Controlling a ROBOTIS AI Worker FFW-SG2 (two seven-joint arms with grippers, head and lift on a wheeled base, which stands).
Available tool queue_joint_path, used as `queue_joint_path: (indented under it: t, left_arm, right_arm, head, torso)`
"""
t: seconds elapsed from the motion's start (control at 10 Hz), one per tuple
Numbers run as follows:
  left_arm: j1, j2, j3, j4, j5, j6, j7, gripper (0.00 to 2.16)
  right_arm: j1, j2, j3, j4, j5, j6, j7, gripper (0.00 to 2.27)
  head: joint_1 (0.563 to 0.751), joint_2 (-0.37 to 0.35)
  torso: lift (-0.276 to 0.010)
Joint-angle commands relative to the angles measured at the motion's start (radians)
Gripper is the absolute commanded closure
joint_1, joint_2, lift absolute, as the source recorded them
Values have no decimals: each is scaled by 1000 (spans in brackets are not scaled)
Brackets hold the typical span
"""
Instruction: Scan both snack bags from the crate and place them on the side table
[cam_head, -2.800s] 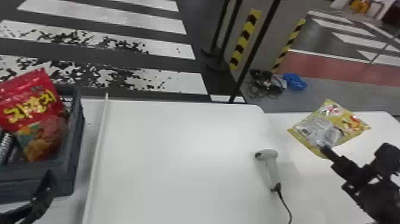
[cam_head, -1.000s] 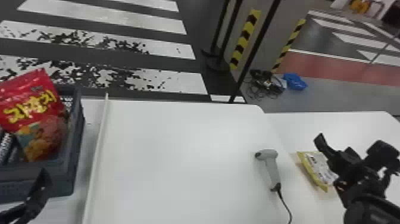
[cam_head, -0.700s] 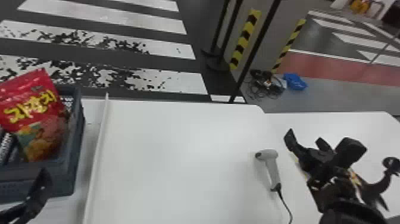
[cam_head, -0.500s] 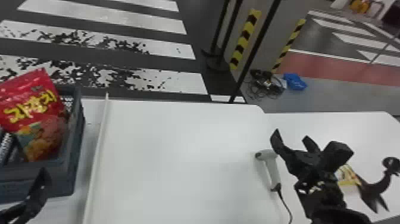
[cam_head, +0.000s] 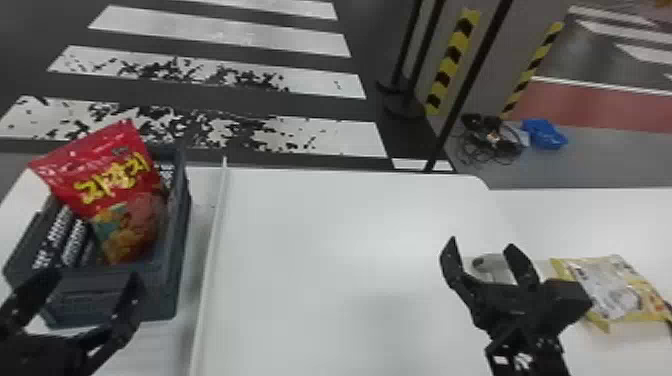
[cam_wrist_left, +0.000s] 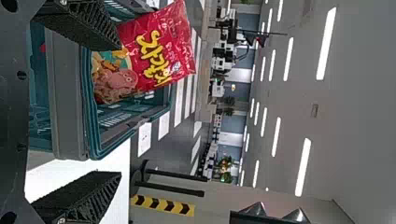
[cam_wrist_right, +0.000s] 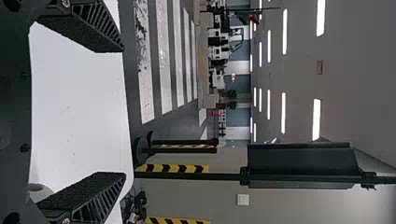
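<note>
Yellow bag (cam_head: 612, 290) flat on tabletop (cam_head: 575, 220), lower R, prob. parked post-scan; red bag (cam_head: 120, 200) propped in crate (cam_head: 172, 280), L side, likely next; L/R jaws spread, empty.

Red snack bag (cam_head: 112, 172) with yellow lettering, blue-grey crate (cam_head: 175, 280), yellow-and-black striped tape (cam_head: 452, 60), white table (cam_head: 320, 260).

Can pass over the middle of the white table (cam_head: 310, 225), out to its far edge. Meets the rail (cam_head: 207, 270) by its left edge, with the crate (cam_head: 177, 270) and red snack bag (cam_head: 120, 175) beyond; toward the right edge, the right gripper (cam_head: 481, 243), scanner (cam_head: 492, 262) and yellow snack bag (cam_head: 615, 292).
</note>
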Motion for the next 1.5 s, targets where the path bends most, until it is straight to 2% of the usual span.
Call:
queue_joint_path:
  t: [0.0,0.3,0.7,1.0,1.2,1.3,1.4]
  left_arm:
    - [-2,-2,-1,1,-2,3,-1,36]
    - [-6,-4,-11,5,-5,9,-8,36]
    - [-12,1,-14,-28,-6,30,-8,36]
    - [-12,8,12,-138,17,153,-36,29]
    - [-84,13,45,-161,26,285,-44,26]
    - [-123,13,49,-161,41,325,-44,26]
    - [-149,13,89,-160,57,362,-41,26]
  right_arm:
    - [31,16,50,4,22,-50,-19,43]
    - [76,23,124,8,51,-121,-67,46]
    - [80,24,139,27,50,-127,-68,56]
    - [80,15,139,37,42,-127,-70,60]
    - [80,6,141,38,34,-124,-68,60]
    - [80,1,141,40,31,-121,-70,60]
    - [80,-5,141,40,30,-114,-68,60]
  head:
    - [695,-185]
    - [695,-136]
    - [695,-116]
    - [695,-117]
    - [695,-112]
    - [695,-102]
    - [695,-96]
  torso:
    - [-95]
    - [-95]
    - [-95]
    - [-95]
    - [-95]
    - [-95]
    - [-95]
